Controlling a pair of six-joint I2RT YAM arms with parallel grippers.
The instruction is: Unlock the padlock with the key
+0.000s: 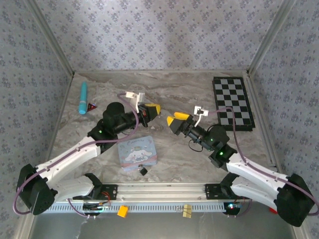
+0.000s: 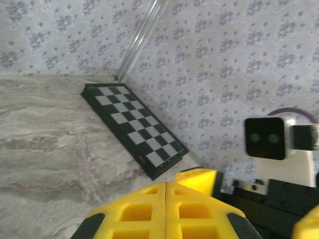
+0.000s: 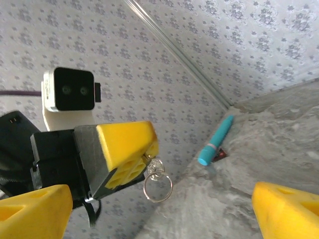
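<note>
Near the front edge of the grey, marble-veined table (image 1: pixel 169 89), the tiny black cube-shaped padlock (image 1: pixel 143 170) lies by the middle of the near edge of a flat light-blue rectangular tin (image 1: pixel 137 152) with a cartoon printed on its lid; whether the two touch cannot be told. Above the middle of the table the two arms face each other. The left gripper (image 1: pixel 153 109) has its blocky yellow fingers pressed flat together, and the right wrist view shows them clamped on a small silver metal key (image 3: pixel 154 165), its head poking from under the fingertip with a thin round wire ring (image 3: pixel 158 185) dangling below. The right gripper (image 1: pixel 175 119) is spread wide, its yellow fingertips well apart at the bottom corners of its own view and holding nothing, just beside the left one. Toward the far right corner lies a flat folding chessboard (image 1: pixel 233 102) of glossy black and pale squares in a black frame. Toward the far left edge rests a smooth teal cylinder (image 1: pixel 82 97), with a small dark-red triangular piece (image 1: pixel 91 107) just beside its near end. Pale floral-patterned walls (image 1: pixel 159 35) enclose the table.
</note>
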